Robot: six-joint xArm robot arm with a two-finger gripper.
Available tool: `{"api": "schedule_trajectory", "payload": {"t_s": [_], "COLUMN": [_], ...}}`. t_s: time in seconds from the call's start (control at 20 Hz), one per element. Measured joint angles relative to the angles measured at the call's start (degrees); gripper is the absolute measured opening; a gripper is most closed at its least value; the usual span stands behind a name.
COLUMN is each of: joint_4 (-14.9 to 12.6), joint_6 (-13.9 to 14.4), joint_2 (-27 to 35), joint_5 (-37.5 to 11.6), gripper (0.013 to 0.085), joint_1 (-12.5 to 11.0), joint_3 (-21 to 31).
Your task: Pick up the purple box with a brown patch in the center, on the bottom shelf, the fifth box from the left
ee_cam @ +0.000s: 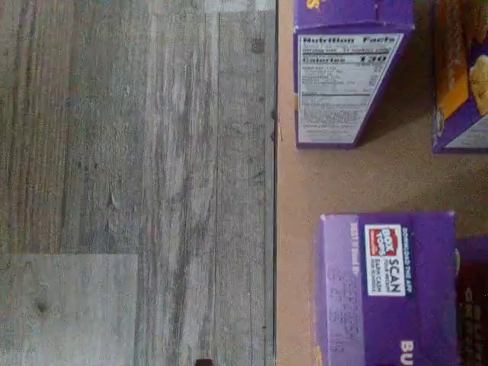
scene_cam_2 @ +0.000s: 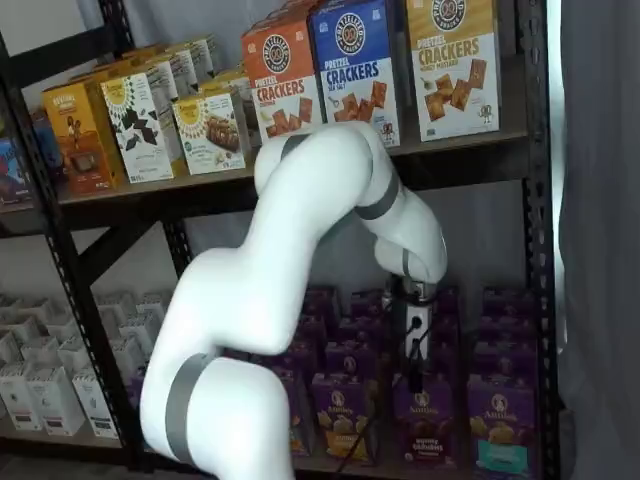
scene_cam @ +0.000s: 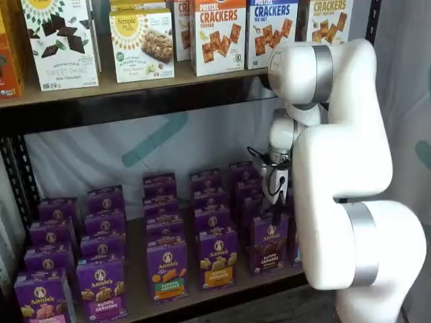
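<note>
The purple box (scene_cam: 269, 246) with a dark brown patch stands in the front row of the bottom shelf (scene_cam: 202, 297), and it shows in both shelf views (scene_cam_2: 425, 417). My gripper (scene_cam: 276, 214) hangs just above and slightly in front of it, its black fingers (scene_cam_2: 413, 376) pointing down. They show side-on, so no gap is visible, but they stand wide open with nothing between them. In the wrist view a purple carton top (ee_cam: 393, 293) with a scan label lies below the camera, a dark brown patch at its edge.
Rows of other purple cartons (scene_cam: 167, 268) fill the bottom shelf. Cracker boxes (scene_cam: 217, 35) stand on the upper board. The wrist view shows the shelf board (ee_cam: 297, 183) ending at grey plank floor (ee_cam: 137, 183), and a carton with a nutrition panel (ee_cam: 347, 84).
</note>
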Motion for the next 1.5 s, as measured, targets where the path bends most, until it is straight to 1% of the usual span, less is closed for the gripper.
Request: {"api": "schedule_trajectory", "payload": {"t_s": [0.75,1.1,1.2,1.25,1.3,1.35,1.4,1.45,1.5], "joint_4": [-2.0,-3.4,-3.4,-3.3,-3.2,-3.2,-3.2,-3.1,-3.2], "joint_6": [1.6,2.9,2.9,2.8,2.7,2.7,2.6,2.6,2.6], "joint_2": [4.9,6.6,6.9,6.9,7.1,7.2,7.2,7.2,7.3], "joint_5": [0.9,-0.1,-0.2,-0.3,-0.5,-0.5,-0.7,-0.8,-0.9], "gripper": [0.085,0.085,0.077,0.077,0.073,0.073,0.069,0.069,0.065], "joint_1": [0.1,0.2,0.2,0.2,0.2,0.2,0.2,0.2,0.1], "joint_3": [-4.9,-6.3,-6.5,-6.5,-6.6,-6.6,-6.6,-6.6,-6.6]}}
